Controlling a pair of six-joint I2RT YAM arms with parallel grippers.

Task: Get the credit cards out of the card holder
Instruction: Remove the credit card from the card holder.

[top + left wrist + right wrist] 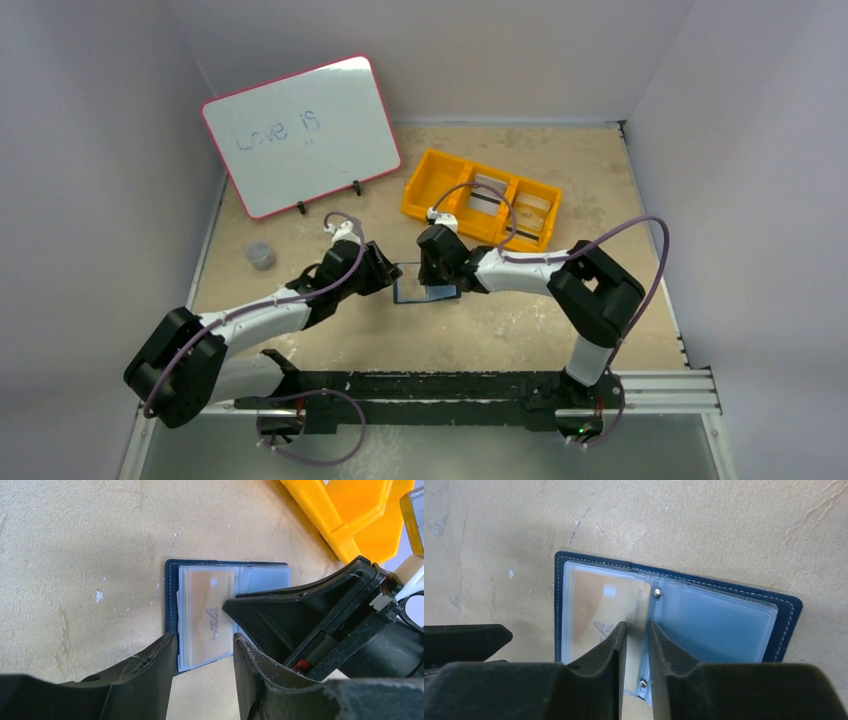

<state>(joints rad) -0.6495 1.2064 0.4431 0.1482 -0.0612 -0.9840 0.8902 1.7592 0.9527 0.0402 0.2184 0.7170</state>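
While the whiteboard leans at the back left, the left arm stretches low and forward to the right from its base. The left gripper sits at the left side of the card holder. Its jaws stand apart, one tip over the navy border and the other over the clear pocket; whether they press down cannot be told. The holder lies opened flat at the middle of the surface, with a tan card marked VIP in its left pocket. On the right, the right arm rises from its base, folds at the elbow and reaches leftward. The right gripper is tipped down onto the holder near its fold. Those jaws show only a narrow gap at the card's edge, and whether they pinch anything cannot be told. Behind and to the right, an orange tray holds pale cards in its middle and right compartments.
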